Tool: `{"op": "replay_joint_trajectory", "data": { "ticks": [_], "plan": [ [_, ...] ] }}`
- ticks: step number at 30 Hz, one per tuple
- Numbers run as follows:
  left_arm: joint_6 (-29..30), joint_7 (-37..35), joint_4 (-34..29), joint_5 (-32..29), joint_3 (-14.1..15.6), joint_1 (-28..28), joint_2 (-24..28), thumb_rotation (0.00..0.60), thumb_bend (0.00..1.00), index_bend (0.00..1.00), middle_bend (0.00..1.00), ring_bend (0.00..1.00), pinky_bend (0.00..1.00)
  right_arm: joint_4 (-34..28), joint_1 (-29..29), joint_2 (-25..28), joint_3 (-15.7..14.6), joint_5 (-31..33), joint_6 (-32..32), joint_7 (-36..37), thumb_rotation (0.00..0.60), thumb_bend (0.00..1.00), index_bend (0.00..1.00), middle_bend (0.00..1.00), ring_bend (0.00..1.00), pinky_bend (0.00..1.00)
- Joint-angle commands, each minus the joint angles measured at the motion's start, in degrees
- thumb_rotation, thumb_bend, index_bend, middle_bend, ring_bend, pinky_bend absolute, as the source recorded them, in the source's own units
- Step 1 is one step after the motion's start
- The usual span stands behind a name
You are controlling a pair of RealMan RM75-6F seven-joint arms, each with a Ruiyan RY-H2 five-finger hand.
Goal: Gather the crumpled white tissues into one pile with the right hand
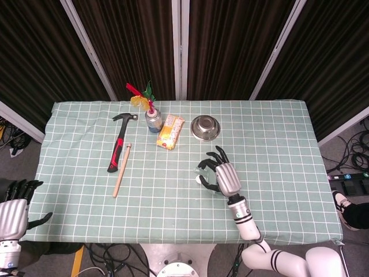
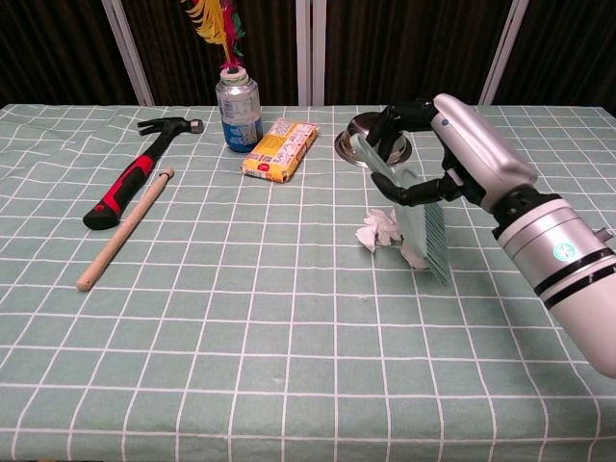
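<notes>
A small heap of crumpled white tissues point(image 2: 378, 229) lies mid-table on the green checked cloth. In the head view only a scrap of the tissues point(image 1: 199, 179) shows at the left edge of my right hand point(image 1: 223, 177). My right hand point(image 2: 460, 154) grips a flat pale green brush point(image 2: 421, 219) with its lower edge on the cloth, right beside the heap. One more white tissue point(image 2: 415, 258) sits under the brush's lower edge, against the heap. My left hand point(image 1: 15, 209) hangs off the table's front left corner, fingers apart and holding nothing.
At the back left lie a red-and-black hammer point(image 1: 119, 147) and a wooden stick point(image 1: 121, 169). Behind the heap stand a can with feathers point(image 1: 152, 120), a yellow packet point(image 1: 170, 131) and a steel bowl point(image 1: 206, 126).
</notes>
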Motion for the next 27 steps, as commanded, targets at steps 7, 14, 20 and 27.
{"op": "replay_joint_trajectory", "data": {
  "ticks": [7, 14, 20, 27],
  "plan": [
    [-0.21, -1.22, 0.33, 0.2, 0.05, -0.06, 0.07, 0.6, 0.12, 0.2, 0.17, 0.09, 0.07, 1.99, 1.05, -1.45, 0.21, -1.0, 1.39, 0.76, 0.6, 0.63, 0.6, 0.61, 0.21, 0.04],
    [-0.12, -1.47, 0.36, 0.45, 0.2, 0.02, 0.14, 0.6, 0.12, 0.2, 0.17, 0.09, 0.07, -4.32, -1.96, 7.06, -3.3, -3.41, 3.7, 0.51, 0.6, 0.64, 0.6, 0.6, 0.21, 0.04],
    [0.16, -1.23, 0.06, 0.93, 0.21, -0.03, 0.29, 0.6, 0.12, 0.2, 0.17, 0.09, 0.07, -11.92, -2.99, 19.45, -3.93, -2.45, 0.69, -0.52, 0.6, 0.64, 0.6, 0.61, 0.21, 0.04],
    [0.36, -0.1, -0.93, 1.29, 0.18, -0.17, 0.45, 0.6, 0.12, 0.2, 0.17, 0.09, 0.07, -10.9, -0.4, 30.02, -5.41, 0.21, -11.19, -4.35, 0.6, 0.63, 0.6, 0.6, 0.19, 0.04]
  ]
}}
